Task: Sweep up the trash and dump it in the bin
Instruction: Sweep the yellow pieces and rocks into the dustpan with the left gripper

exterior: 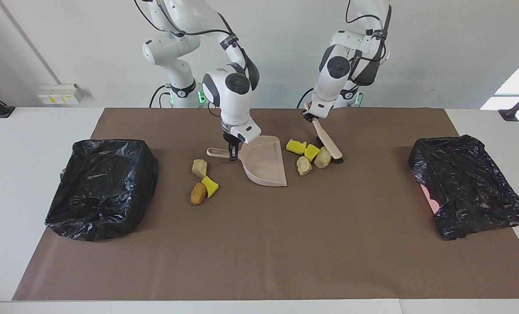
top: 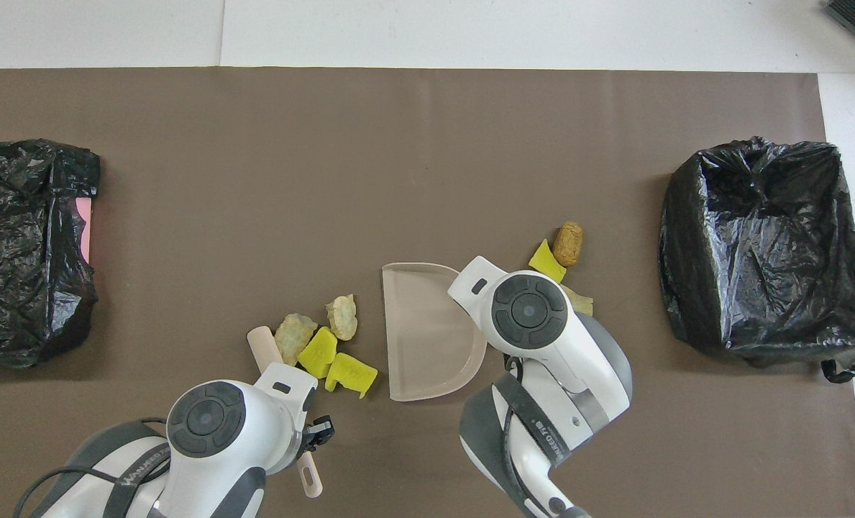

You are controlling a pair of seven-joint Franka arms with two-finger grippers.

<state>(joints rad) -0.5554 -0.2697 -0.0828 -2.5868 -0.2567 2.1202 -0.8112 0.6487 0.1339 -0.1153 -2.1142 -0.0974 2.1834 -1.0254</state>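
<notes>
Two white robot arms work over a brown mat [exterior: 259, 244]. The left gripper [exterior: 308, 117] is clamped on the handle of a pale pink brush [exterior: 327, 140], whose bristles touch a cluster of four trash lumps [exterior: 307, 156]. The right gripper [exterior: 232, 153] is closed on the handle of a pink dustpan [exterior: 266, 165] resting just beside that cluster. Three more lumps [exterior: 201, 182] lie near the dustpan's handle. A black-lined bin [exterior: 102, 187] sits at each end of the table.
</notes>
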